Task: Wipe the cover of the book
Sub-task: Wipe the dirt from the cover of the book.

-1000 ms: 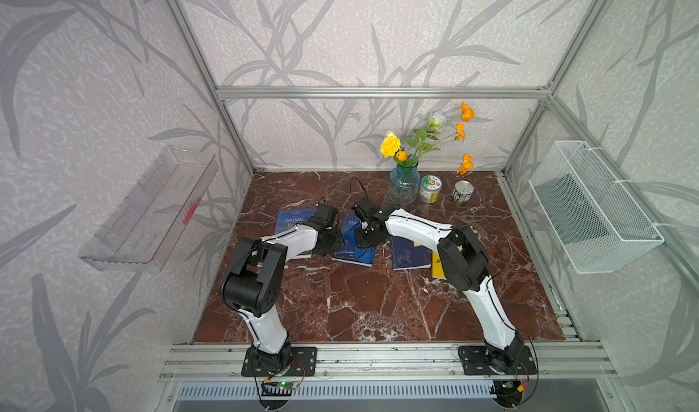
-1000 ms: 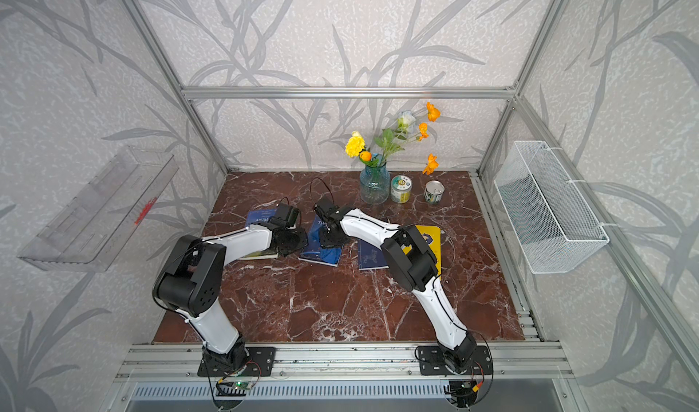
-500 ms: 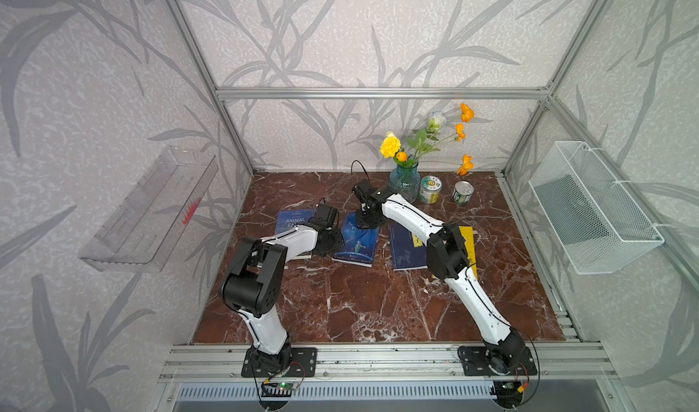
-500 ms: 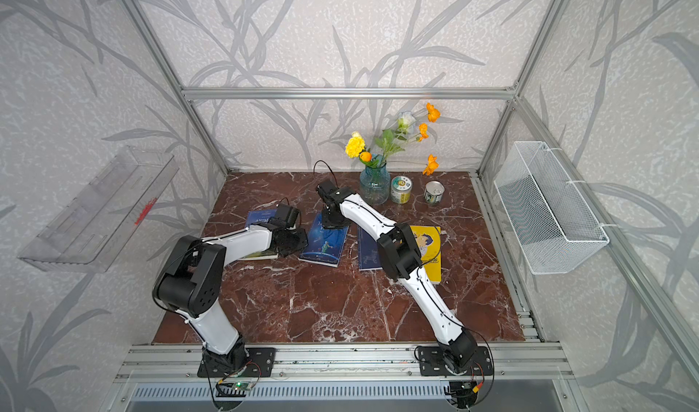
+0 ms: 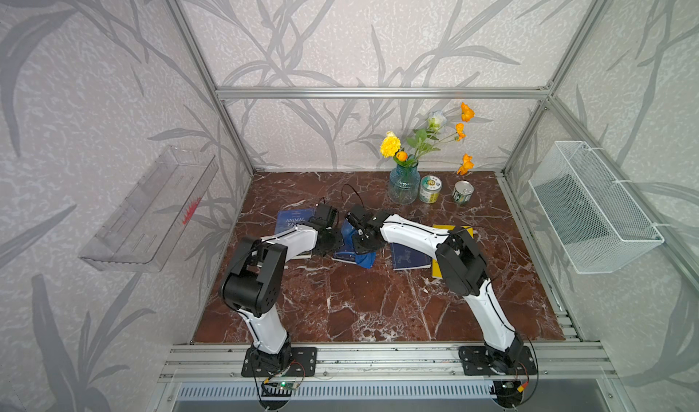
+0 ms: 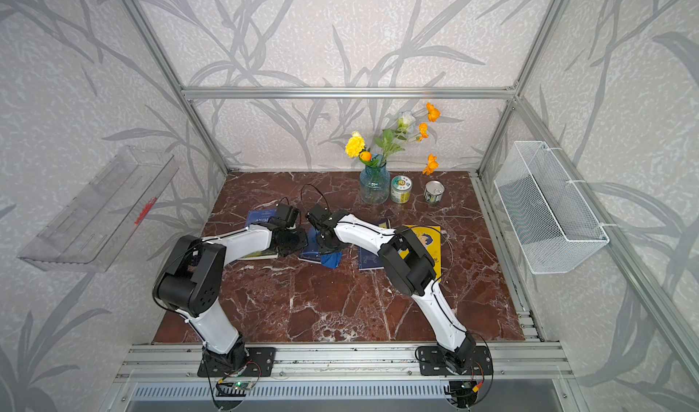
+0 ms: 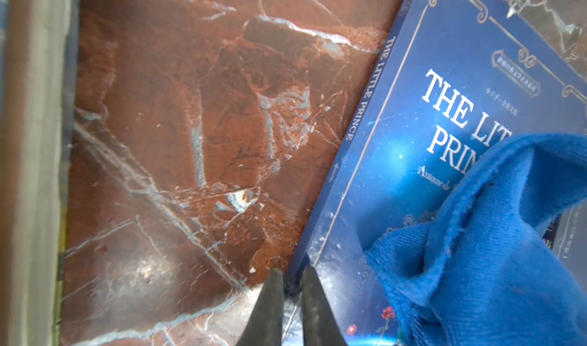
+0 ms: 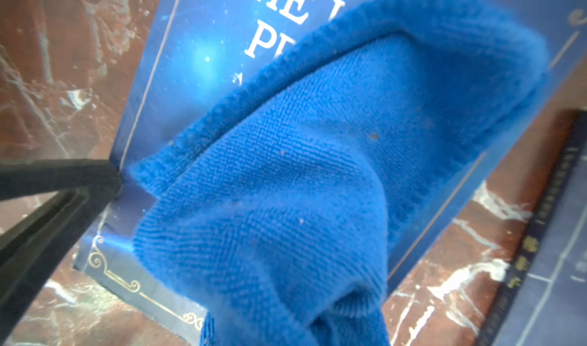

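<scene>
The red marble table (image 5: 378, 300) bears four flat books (image 5: 408, 258) (one yellow), a glass flower vase (image 5: 404, 188) and two cans (image 5: 430, 190)

You work in a lab test cell: aluminium frame (image 5: 378, 93), wallpapered panels (image 5: 340, 31), marble-look worktop (image 5: 378, 300), mounting rail (image 5: 378, 357).

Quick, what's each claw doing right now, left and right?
Left claw: closed, tips against the book edge.
Right claw: closed on the blue cloth.

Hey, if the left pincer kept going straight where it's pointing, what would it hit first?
Probably the book: the left pincer, shut, points down at its edge, tips seemingly touching it, though depth is unclear.
</scene>
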Controlling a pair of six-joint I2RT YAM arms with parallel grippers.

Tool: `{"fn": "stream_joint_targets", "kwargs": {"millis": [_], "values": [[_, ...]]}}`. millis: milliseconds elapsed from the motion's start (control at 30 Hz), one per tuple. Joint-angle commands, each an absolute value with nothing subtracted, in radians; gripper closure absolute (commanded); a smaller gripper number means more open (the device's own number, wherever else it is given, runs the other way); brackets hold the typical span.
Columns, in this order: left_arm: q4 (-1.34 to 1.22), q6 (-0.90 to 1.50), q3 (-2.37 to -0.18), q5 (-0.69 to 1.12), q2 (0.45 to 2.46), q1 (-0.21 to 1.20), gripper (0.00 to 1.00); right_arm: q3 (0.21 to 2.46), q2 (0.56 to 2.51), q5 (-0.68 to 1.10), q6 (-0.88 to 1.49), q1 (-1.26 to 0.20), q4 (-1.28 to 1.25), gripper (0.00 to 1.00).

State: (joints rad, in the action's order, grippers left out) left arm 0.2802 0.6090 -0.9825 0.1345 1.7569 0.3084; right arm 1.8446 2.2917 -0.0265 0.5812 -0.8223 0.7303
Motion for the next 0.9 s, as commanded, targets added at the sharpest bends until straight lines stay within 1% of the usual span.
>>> {"fn": "stream_joint_targets", "kwargs": {"millis": [0,100,200,300,467,633,733,800,867], "values": [[0.35,0.604,-0.97,0.162,1.827,0.311,0.88,1.849,2.451,0.014,0.59,-0.738,0.854,0.9],[0.35,0.602,-0.976,0.168,1.832,0.313,0.89,1.981,2.535,-0.006,0.569,-0.694,0.924,0.9],[0.353,0.601,-0.971,0.166,1.823,0.314,0.89,2.108,2.601,-0.045,0.553,-0.681,1.012,0.91],[0.35,0.602,-0.967,0.163,1.813,0.313,0.89,2.136,2.616,-0.043,0.553,-0.69,1.031,0.91],[0.35,0.605,-0.965,0.173,1.811,0.313,0.89,2.02,2.543,-0.054,0.537,-0.747,0.973,0.91],[0.349,0.604,-0.961,0.168,1.798,0.314,0.89,1.792,2.402,-0.034,0.542,-0.816,0.858,0.91],[0.348,0.607,-0.961,0.17,1.8,0.314,0.89,1.668,2.338,0.005,0.567,-0.825,0.77,0.91],[0.351,0.607,-0.964,0.17,1.805,0.314,0.89,1.658,2.334,0.009,0.566,-0.816,0.757,0.91],[0.352,0.606,-0.965,0.172,1.804,0.314,0.89,1.708,2.363,-0.001,0.561,-0.799,0.789,0.91]]}}
